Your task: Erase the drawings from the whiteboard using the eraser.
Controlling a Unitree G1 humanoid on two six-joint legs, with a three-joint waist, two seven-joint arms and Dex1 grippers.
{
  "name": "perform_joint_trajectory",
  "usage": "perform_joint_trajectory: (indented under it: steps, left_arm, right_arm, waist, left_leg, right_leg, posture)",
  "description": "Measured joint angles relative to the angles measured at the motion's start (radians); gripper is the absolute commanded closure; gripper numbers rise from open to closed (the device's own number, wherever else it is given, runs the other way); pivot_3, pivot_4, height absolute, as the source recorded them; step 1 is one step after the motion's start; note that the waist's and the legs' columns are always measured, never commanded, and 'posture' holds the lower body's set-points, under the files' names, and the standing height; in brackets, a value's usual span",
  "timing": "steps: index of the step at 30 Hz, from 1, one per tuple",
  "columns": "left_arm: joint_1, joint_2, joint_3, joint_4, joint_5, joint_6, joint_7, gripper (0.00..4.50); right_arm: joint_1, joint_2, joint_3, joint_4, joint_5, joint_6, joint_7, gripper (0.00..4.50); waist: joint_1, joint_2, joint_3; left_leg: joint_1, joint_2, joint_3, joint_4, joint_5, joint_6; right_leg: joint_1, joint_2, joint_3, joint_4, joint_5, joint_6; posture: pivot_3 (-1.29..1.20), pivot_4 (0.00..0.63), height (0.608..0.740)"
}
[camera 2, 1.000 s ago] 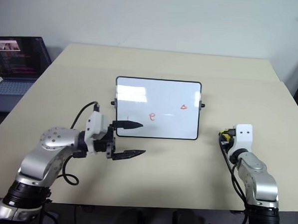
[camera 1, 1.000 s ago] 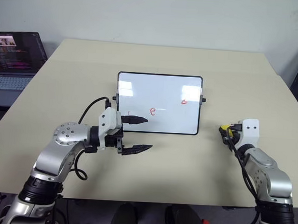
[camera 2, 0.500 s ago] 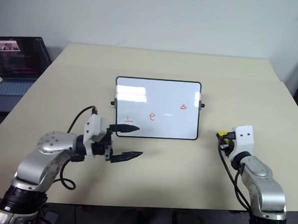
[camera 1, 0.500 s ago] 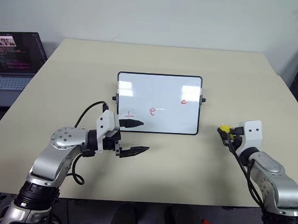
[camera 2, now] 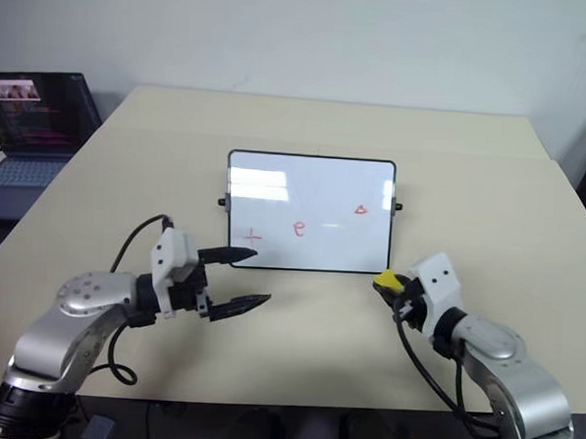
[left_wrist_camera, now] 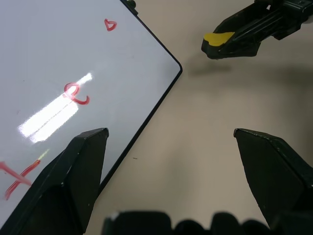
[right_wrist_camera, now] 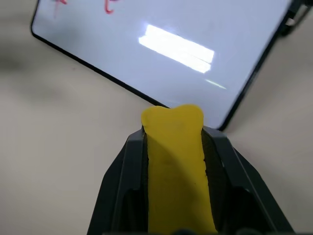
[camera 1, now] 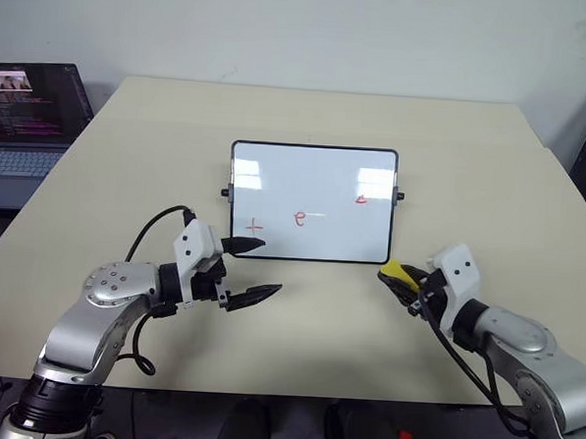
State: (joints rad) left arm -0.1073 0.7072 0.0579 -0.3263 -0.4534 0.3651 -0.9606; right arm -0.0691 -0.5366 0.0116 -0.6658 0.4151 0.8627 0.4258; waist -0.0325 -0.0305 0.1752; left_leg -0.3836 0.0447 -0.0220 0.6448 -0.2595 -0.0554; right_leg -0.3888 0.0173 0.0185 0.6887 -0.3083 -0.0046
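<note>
While my left gripper [camera 1: 252, 270] hangs spread wide at the whiteboard's [camera 1: 312, 203] 7 o'clock corner, the red drawings [camera 1: 300, 218] sit untouched on it, and my right gripper [camera 1: 400, 279] pinches the yellow eraser [camera 1: 397, 272] at 5 o'clock.

Left arm bent at the elbow, forearm reaching forward and inward over the near left of the scene. Left gripper [camera 1: 254, 269] points right and slightly down, fingers spread wide, nothing between them. Right arm bent, forearm angled inward from the near right. Right gripper [camera 1: 401, 278] points left and forward, fingers clamped on the yellow eraser [right_wrist_camera: 175, 161], whose end sticks out past the fingertips.
</note>
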Motion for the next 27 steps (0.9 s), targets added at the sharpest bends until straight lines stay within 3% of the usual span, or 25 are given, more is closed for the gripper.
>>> perform_joint_trajectory:
  steps: [7,17,27]
  left_arm:
    - [0.143,0.015,0.093,-0.097,-0.013,0.044,0.068,0.00]
    - [0.227,0.013,0.160,-0.138,-0.013,0.063,0.139,0.00]
    - [0.269,0.018,0.216,-0.047,0.003,0.035,0.124,0.00]
  right_arm:
    - [-0.104,0.000,0.085,0.049,-0.001,-0.022,0.057,3.36]
    - [-0.188,0.018,0.143,0.146,-0.023,-0.097,0.112,3.36]
    - [-0.296,0.044,0.304,0.258,-0.244,-0.310,0.114,3.36]
  waist:
    - [0.003,-0.001,0.000]
    - [0.003,-0.001,0.000]
    - [0.003,-0.001,0.001]
  left_leg:
    - [0.000,0.000,0.000,0.000,0.000,0.000]
    - [0.000,0.000,-0.001,0.000,0.000,0.000]
    - [0.000,0.000,0.000,0.000,0.000,0.000]
  right_leg:
    - [0.000,0.000,0.000,0.000,0.000,0.000]
    - [0.000,-0.001,-0.001,0.000,0.000,0.000]
    - [0.000,-0.001,-0.001,0.000,0.002,-0.003]
  posture:
    - [0.00,0.150,0.740]
    - [0.00,0.150,0.740]
    - [0.00,0.150,0.740]
